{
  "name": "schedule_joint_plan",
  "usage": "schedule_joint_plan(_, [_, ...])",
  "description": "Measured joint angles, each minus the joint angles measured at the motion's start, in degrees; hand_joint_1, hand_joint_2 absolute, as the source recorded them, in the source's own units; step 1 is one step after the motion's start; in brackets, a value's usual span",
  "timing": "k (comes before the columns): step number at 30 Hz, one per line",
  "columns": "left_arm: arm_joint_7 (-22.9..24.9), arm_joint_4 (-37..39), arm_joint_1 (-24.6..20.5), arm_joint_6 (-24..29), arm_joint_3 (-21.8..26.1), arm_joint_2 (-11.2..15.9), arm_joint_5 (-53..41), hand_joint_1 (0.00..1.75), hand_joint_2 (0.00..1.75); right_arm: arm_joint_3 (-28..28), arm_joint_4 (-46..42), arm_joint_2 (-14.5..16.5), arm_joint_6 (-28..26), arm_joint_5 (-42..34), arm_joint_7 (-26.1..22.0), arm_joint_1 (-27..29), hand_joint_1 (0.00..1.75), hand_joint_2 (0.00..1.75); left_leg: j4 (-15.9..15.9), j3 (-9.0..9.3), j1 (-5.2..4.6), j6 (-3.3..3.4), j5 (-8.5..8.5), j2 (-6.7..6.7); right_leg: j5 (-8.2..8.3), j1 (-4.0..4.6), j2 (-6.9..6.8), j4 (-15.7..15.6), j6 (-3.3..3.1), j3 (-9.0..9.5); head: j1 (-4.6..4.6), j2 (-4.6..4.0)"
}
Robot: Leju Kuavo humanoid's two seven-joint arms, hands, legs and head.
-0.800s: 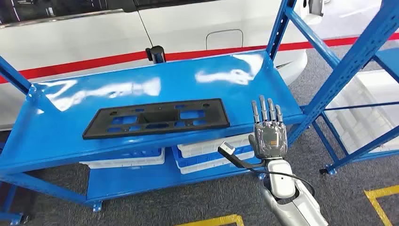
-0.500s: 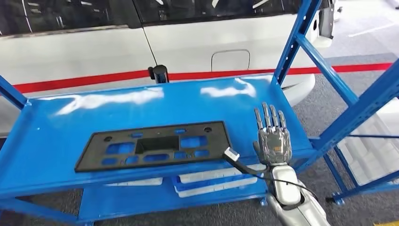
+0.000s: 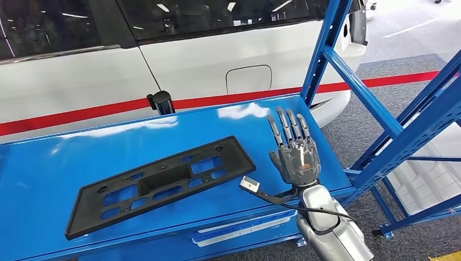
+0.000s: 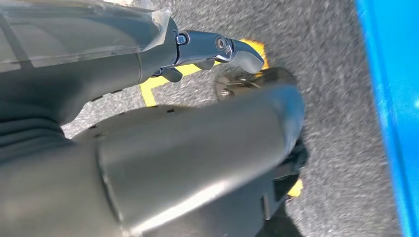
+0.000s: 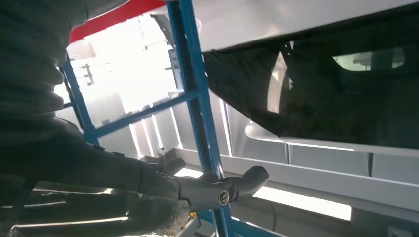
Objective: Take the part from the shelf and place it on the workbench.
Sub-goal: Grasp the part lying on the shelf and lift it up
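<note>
The black part [image 3: 161, 185] is seen lying flat on the blue shelf [image 3: 49, 168], while the right hand [image 3: 294, 153] is held empty just beside it, fingers spread above the shelf.

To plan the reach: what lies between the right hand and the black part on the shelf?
Blue shelf and a black cable with a white end between right hand and black part, in the head view.

Car workshop, blue steel shelving [image 3: 348, 81], white car [image 3: 190, 60], floor markings
</note>
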Motion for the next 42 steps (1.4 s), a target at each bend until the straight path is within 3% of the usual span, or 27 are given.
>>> schedule_joint_plan(2, [-0.3,-0.1,0.0,-0.2,0.2,0.0,0.4,0.00,0.00,-0.3,-0.8,0.4,-0.3,0.0,-1.5,0.5,0.00,1.75,-1.3,-0.08,-0.52,0.87,-1.36,0.15,-0.39,0.42,-0.15,-0.1,0.76,0.15,-0.02,0.00])
schedule_joint_plan(4, [-0.2,-0.1,0.1,0.2,0.4,0.1,0.7,0.00,0.00,-0.8,-1.3,1.0,-0.8,0.0,-3.1,0.9,0.00,1.75,-1.9,0.30,-0.58,2.00,-0.15,-0.10,-0.88,0.76,-0.37,0.2,1.48,0.04,0.12,0.00])
schedule_joint_plan(5, [-0.1,-0.1,0.2,0.5,0.5,0.0,0.7,0.00,0.00,-1.0,-1.4,1.3,-1.0,0.0,-3.8,1.0,0.00,1.75,-2.1,0.52,-0.57,2.52,0.59,-0.14,-1.75,0.82,-0.41,1.4,1.44,-0.42,0.20,0.00])
schedule_joint_plan(7, [0.1,-0.1,0.3,0.8,0.7,0.0,0.9,0.00,0.00,-1.3,-1.5,1.8,-1.4,0.0,-4.9,1.2,0.00,1.75,-2.3,0.65,-0.65,3.23,1.45,-0.11,-5.15,0.86,-0.37,7.3,0.66,-2.90,0.41,0.00])
schedule_joint_plan(9, [0.1,-0.1,0.3,0.8,1.0,0.0,1.0,0.00,0.00,-1.6,-1.3,2.2,-1.7,-0.1,-5.6,1.3,0.00,1.75,-2.2,0.28,-1.12,3.52,1.55,-0.29,-8.67,1.16,-0.33,14.7,-0.07,-6.45,0.55,0.00])
schedule_joint_plan(10, [0.0,-0.1,0.4,0.8,1.1,0.0,1.1,0.00,0.00,-1.7,-1.2,2.5,-1.7,-0.1,-5.9,1.4,0.00,1.75,-2.1,0.14,-1.41,3.59,1.58,-0.42,-9.26,1.37,-0.32,16.6,-0.09,-7.37,0.57,0.00])
schedule_joint_plan(11, [0.0,-0.1,0.5,0.8,1.2,0.0,1.1,0.00,0.00,-1.8,-1.0,2.7,-1.8,-0.1,-6.2,1.4,0.00,1.75,-2.1,0.06,-1.71,3.63,1.59,-0.58,-8.85,1.64,-0.32,16.3,0.07,-7.18,0.60,0.00])
schedule_joint_plan(13, [-0.3,-0.1,0.5,0.9,1.3,0.0,1.2,0.00,0.00,-2.0,-0.8,3.2,-1.9,-0.1,-6.6,1.2,0.00,1.75,-1.9,0.04,-2.19,3.73,1.51,-0.92,-5.76,2.27,-0.30,9.5,0.34,-3.91,0.60,0.00])
schedule_joint_plan(15, [-0.7,-0.1,0.5,1.1,1.4,-0.1,1.2,0.00,0.00,-2.1,-0.6,3.7,-2.1,-0.1,-7.0,1.0,0.00,1.75,-1.6,-0.08,-2.65,3.72,1.21,-1.16,-2.90,2.84,-0.22,2.7,-0.27,-0.79,0.54,0.00])
schedule_joint_plan(17, [-0.8,-0.1,0.5,1.2,1.6,0.0,1.2,0.00,0.00,-2.2,-0.3,4.3,-2.5,-0.1,-7.3,0.9,0.00,1.75,-1.3,-0.31,-2.92,4.15,0.94,-1.25,-1.99,3.00,-0.19,0.9,-0.99,-0.02,0.45,0.00])
schedule_joint_plan(19, [-0.8,-0.1,0.6,1.2,1.7,0.0,1.4,0.00,0.00,-2.3,-0.1,4.8,-2.9,-0.1,-7.8,0.8,0.00,1.75,-1.3,-0.38,-2.89,4.65,0.90,-1.24,-1.82,3.00,-0.21,0.7,-1.09,0.10,0.39,0.00])
schedule_joint_plan(28, [-0.9,-0.1,0.7,0.9,2.1,0.0,1.8,0.00,0.00,-3.2,-0.1,5.8,-3.0,-0.1,-8.2,0.8,0.00,1.75,-1.4,-0.25,-2.70,4.43,0.96,-1.21,-1.86,3.25,-0.19,0.8,-1.16,0.13,0.39,0.00])
schedule_joint_plan(33, [-0.9,-0.1,0.7,0.7,2.5,0.0,1.8,0.00,0.00,-3.2,-0.1,6.1,-3.0,-0.1,-8.2,0.8,0.00,1.75,-1.8,0.01,-2.65,4.91,0.94,-1.15,-1.86,3.06,-0.20,0.6,-0.95,0.22,0.37,0.00])
schedule_joint_plan(35, [-0.9,-0.1,0.7,0.7,2.6,0.0,1.8,0.00,0.00,-3.3,-0.2,6.2,-3.0,-0.1,-8.2,0.7,0.00,1.75,-3.0,0.73,-2.25,5.21,1.52,-0.98,-3.14,3.22,-0.15,2.9,-1.02,-0.86,0.49,0.00])
schedule_joint_plan(37, [-0.9,-0.1,0.7,0.7,2.6,0.0,1.8,0.00,0.00,-3.3,-0.2,6.2,-3.1,-0.1,-8.1,0.8,0.00,1.75,-3.4,1.00,-2.07,5.37,1.81,-0.85,-6.06,2.95,-0.08,9.7,-1.21,-4.18,0.63,0.00])
schedule_joint_plan(39, [-0.9,-0.1,0.7,0.6,2.6,-0.1,1.9,0.00,0.00,-3.3,-0.1,6.2,-3.2,-0.1,-8.1,1.2,0.00,1.75,-3.3,0.91,-2.05,5.35,1.80,-0.83,-8.13,2.50,-0.07,16.2,-0.81,-7.57,0.68,0.00])
schedule_joint_plan(40, [-0.9,-0.1,0.8,0.6,2.6,-0.1,1.9,0.00,0.00,-3.4,-0.1,6.2,-3.2,-0.1,-8.2,1.4,0.00,1.75,-3.3,0.89,-2.00,5.26,1.77,-0.84,-7.93,2.25,-0.08,16.8,-0.26,-7.98,0.68,0.00])
schedule_joint_plan(41, [-0.9,-0.1,0.9,0.6,2.6,-0.1,1.9,0.00,0.00,-3.4,-0.1,6.2,-3.3,-0.1,-8.2,1.6,0.00,1.75,-3.1,0.89,-1.89,5.10,1.69,-0.86,-6.84,1.97,-0.09,15.0,0.46,-7.25,0.69,0.00])
schedule_joint_plan(42, [-0.9,-0.1,0.9,0.6,2.6,-0.1,1.9,0.00,0.00,-3.4,-0.1,6.2,-3.3,-0.1,-8.2,1.7,0.00,1.75,-2.8,0.86,-1.75,4.82,1.51,-0.89,-5.07,1.62,-0.10,11.2,1.27,-5.50,0.68,0.00])
